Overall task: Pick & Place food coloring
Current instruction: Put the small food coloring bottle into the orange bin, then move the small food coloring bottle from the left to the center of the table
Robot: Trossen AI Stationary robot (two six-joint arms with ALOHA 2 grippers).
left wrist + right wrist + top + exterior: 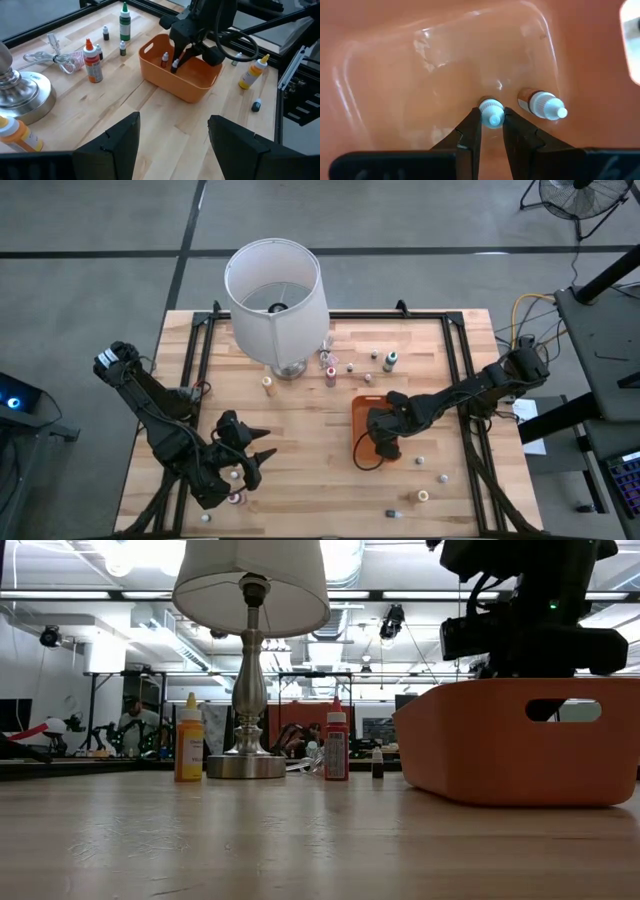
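Tiny food coloring bottles lie scattered over the wooden table, among them a red one (330,375), a green one (390,360) and a yellow one (268,383). The orange tray (362,412) sits right of the table's middle. My right gripper (492,122) reaches down into the tray and is shut on a small white-capped bottle (492,111). A second bottle (541,104) stands beside it on the tray floor. My left gripper (252,457) hovers open over the near left of the table, next to small bottles (233,498). My right gripper pinches the bottle's white cap (493,106) between its two fingertips (472,124), coming from above and pointing down into the tray. The bottle stays upright below the fingers (175,65). Whether its base rests on the tray floor cannot be told.
A tall lamp with a big white shade (275,290) and metal base (245,765) stands at the far middle, its cord (55,57) beside it. More small bottles lie near the right near corner (422,495). A black frame (455,370) borders the table.
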